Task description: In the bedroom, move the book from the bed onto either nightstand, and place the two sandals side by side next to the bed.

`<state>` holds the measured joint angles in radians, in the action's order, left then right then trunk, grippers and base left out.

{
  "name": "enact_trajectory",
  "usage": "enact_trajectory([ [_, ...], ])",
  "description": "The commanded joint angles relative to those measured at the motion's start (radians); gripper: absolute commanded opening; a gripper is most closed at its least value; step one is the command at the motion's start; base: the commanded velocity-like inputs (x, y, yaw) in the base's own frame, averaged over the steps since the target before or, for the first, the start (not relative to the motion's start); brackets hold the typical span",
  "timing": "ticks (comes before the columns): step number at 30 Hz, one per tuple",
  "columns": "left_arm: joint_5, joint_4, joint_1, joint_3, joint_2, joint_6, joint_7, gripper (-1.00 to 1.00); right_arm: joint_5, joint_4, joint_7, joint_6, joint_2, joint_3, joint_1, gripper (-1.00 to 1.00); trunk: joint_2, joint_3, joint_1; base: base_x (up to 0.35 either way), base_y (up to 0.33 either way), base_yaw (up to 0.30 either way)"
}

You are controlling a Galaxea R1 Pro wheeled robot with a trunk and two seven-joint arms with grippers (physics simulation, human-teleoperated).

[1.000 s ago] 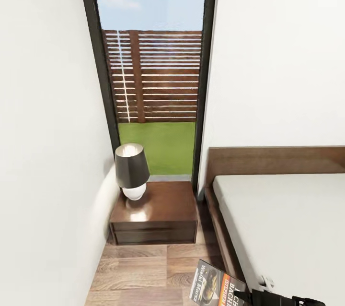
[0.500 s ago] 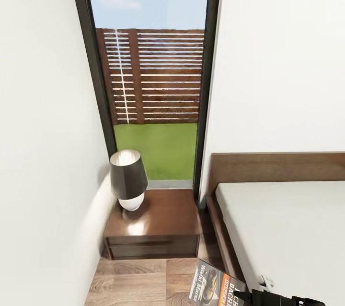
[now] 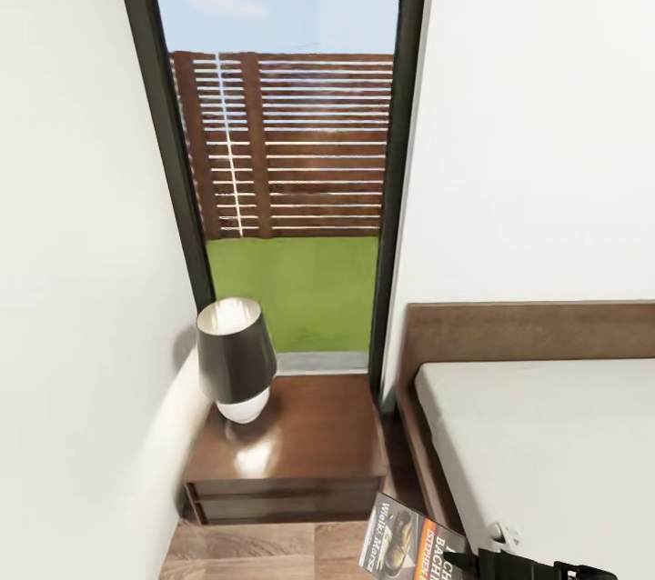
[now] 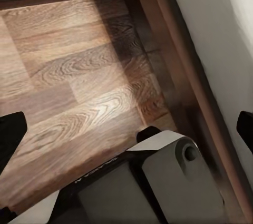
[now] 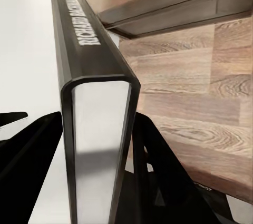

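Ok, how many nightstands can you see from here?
1. The nightstand stands in the corner under the tall window, between the left wall and the bed, with a lamp on its top. A second one may be out of frame.

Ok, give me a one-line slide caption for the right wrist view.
Right gripper clamps the book spine-up above wood floor, nightstand ahead.

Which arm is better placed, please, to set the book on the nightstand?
The right. Its gripper already holds the book, just short of the nightstand. The left gripper is open and empty over the floor beside the bed.
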<state>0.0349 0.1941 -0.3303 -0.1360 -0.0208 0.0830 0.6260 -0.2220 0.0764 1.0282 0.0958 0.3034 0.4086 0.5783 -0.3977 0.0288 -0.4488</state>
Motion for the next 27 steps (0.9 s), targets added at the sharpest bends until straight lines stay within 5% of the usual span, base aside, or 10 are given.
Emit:
enact_trajectory([
  [1,0.003,-0.001,-0.001,-0.008,-0.001,0.007,0.0,1.0,-0.003,0.002,0.003,0.01,0.001,0.013,0.002,-1.0,-0.002,0.002,-0.001,0.321,0.0,0.0],
  [27,0.003,-0.001,-0.001,-0.008,-0.001,0.007,0.0,1.0,-0.003,0.002,0.003,0.01,0.0,0.013,0.002,-1.0,-0.002,0.002,-0.001,0.321,0.0,0.0],
])
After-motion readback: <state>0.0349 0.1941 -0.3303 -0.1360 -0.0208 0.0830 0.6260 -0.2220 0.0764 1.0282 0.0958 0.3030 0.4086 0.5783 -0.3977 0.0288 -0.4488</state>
